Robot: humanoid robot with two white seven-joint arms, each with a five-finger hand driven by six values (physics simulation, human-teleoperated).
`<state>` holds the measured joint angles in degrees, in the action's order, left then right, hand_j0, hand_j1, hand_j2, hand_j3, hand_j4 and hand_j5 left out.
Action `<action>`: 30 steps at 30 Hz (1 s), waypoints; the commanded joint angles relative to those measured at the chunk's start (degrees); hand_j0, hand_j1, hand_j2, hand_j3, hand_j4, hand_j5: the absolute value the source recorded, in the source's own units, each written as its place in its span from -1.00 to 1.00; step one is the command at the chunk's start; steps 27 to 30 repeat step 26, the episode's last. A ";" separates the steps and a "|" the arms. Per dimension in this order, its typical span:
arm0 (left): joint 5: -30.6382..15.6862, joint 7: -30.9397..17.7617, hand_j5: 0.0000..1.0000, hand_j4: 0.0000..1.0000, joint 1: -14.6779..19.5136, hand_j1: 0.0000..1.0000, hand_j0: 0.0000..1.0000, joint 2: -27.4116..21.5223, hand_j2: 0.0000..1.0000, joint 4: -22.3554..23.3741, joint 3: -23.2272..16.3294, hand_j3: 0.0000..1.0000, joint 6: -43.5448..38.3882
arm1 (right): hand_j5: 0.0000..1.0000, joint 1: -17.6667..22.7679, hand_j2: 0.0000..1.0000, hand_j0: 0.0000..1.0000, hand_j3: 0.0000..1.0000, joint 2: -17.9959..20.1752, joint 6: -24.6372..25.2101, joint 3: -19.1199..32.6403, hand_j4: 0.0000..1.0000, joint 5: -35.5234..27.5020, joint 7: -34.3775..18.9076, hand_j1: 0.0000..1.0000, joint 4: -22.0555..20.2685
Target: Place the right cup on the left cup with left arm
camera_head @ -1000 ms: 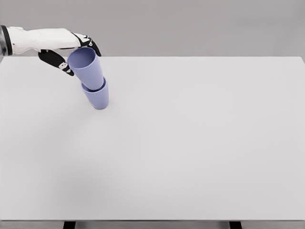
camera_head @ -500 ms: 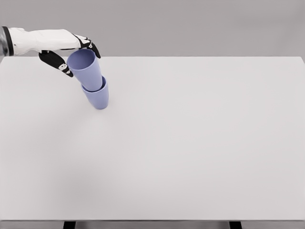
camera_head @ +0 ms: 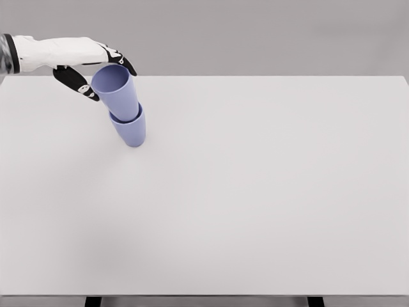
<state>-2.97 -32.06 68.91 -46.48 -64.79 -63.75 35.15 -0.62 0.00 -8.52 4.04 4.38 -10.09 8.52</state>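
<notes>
Two lavender cups stand nested near the table's far left. The upper cup (camera_head: pixel 117 94) sits inside the lower cup (camera_head: pixel 130 131), and the stack looks tilted to the upper left. My left hand (camera_head: pixel 105 75) reaches in from the left edge at the upper cup's rim. Its thumb (camera_head: pixel 84 85) is on the left of the rim and its fingers (camera_head: pixel 123 62) are behind it. The thumb and fingers hold the upper cup between them. The right arm is out of view.
The white table (camera_head: pixel 255 192) stretches wide to the right and front of the stack. Its far edge runs just behind the hand, and its front edge lies at the bottom of the picture.
The upper cup settled no deeper into the lower cup. The left hand hardly moved and its fingers stayed at the rim.
</notes>
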 commanded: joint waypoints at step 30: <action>-20.41 0.07 1.00 1.00 -10.99 1.00 1.00 -22.69 1.00 -36.28 4.77 1.00 -0.15 | 1.00 0.00 1.00 1.00 1.00 0.00 -0.01 0.00 1.00 0.02 0.07 1.00 0.01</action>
